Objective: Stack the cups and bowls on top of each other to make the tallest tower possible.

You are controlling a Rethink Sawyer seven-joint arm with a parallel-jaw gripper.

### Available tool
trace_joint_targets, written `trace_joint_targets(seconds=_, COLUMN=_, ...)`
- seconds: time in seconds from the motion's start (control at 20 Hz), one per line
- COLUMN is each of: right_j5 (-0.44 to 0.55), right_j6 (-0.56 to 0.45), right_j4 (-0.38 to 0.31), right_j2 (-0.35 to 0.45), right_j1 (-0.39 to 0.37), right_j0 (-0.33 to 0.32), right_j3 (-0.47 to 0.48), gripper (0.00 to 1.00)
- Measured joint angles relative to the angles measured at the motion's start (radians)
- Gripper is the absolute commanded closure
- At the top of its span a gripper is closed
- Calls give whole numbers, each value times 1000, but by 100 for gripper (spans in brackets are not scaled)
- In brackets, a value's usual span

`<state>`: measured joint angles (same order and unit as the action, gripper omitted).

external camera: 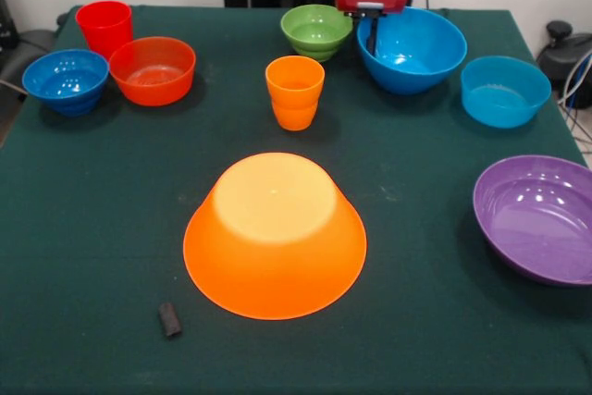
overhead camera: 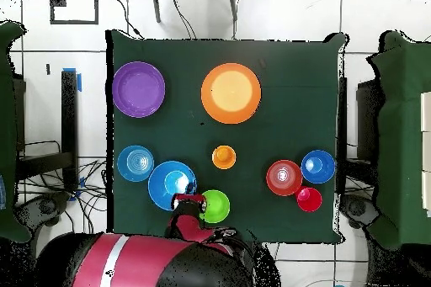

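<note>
The overhead view shows the arm's red and black bulk at the robot's side of the tabletop [overhead camera: 320, 65]; the front view shows only the red wrist and the tool [external camera: 371, 32], hanging at the rim of the big blue bowl [external camera: 416, 48], beside the green bowl [external camera: 316, 30]. Whether its fingers are spread or pressed together cannot be told, and nothing is seen held.

Two cups stand upright: a red cup [external camera: 104, 27] and an orange cup [external camera: 295, 92].

Seven bowls show, none stacked: the inverted yellow-orange bowl [external camera: 275, 238], a purple bowl [external camera: 539, 216], a light-blue bowl [external camera: 505, 90], a dark-blue bowl [external camera: 66, 80], an orange-red bowl [external camera: 153, 69], plus the blue and green.

A small dark block [external camera: 169, 318] lies near the inverted bowl.
</note>
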<state>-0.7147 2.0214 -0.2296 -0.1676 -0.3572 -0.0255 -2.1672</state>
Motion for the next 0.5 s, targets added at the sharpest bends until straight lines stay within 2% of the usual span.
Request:
trace_joint_targets(seconds=0.1, right_j5=5, right_j6=0, right_j4=-1, right_j2=5, right_j1=-15, right_j0=-8, right_j3=-1, gripper=100)
trace_joint_targets(seconds=0.25, right_j5=51, right_j6=0, right_j4=-2, right_j2=28, right_j1=-77, right_j0=-46, right_j3=-3, gripper=100)
trace_joint_targets(seconds=0.5, right_j5=175, right_j6=0, right_j4=-8, right_j2=72, right_j1=-197, right_j0=-113, right_j3=-19, gripper=100)
